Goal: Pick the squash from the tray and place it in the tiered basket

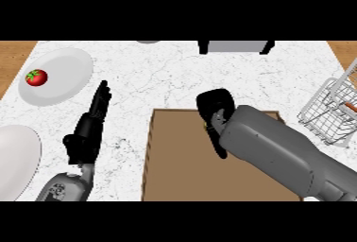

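A brown tray (174, 165) lies on the counter at the lower middle. My right hand (216, 105) is over the tray's far edge with its fingers (217, 144) curled downward. Only a small yellow-green sliver of the squash (207, 125) shows between the palm and those fingers; the hand and forearm hide the rest. The wire tiered basket (322, 109) stands at the right edge, apart from the hand. My left hand (93, 120) rests left of the tray, open, with straight fingers pointing away from me.
A white plate (66, 71) with a red tomato (36, 77) sits at the far left. A second plate (14, 158) lies at the lower left. The basket has an orange-brown handle grip. A grey appliance (237, 46) stands at the back.
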Controlling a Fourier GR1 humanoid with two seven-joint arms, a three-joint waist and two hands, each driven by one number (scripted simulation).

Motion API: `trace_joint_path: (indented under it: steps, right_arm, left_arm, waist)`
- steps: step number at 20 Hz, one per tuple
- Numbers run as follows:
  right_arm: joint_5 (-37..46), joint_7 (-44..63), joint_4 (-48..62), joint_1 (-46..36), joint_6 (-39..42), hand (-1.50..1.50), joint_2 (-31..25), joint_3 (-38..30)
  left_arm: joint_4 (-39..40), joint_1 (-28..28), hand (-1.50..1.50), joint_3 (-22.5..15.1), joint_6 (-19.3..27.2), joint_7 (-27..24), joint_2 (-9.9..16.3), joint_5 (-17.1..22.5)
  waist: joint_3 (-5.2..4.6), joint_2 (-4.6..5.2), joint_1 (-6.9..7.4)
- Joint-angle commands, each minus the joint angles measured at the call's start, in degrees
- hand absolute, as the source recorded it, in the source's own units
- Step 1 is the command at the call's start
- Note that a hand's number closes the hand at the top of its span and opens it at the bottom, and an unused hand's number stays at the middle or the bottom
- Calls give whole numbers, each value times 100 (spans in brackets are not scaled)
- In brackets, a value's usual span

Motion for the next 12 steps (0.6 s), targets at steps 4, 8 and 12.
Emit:
trace_joint_path:
  steps: [4, 8, 12]
  right_arm:
    - [577, 488, 477, 117, 176, -150, 560, -293]
    - [1038, 273, 581, 457, 55, -150, 652, -334]
    - [1269, -304, 517, 535, 530, -150, 242, -751]
  left_arm:
    - [226, -137, 0, 257, -277, -70, -30, 85]
    - [219, 103, 0, 12, -66, -221, -338, -209]
    - [-8, 168, 0, 277, -293, -141, -192, -89]
  waist:
    - [-1, 15, 23]
    - [0, 13, 11]
    - [1, 8, 12]
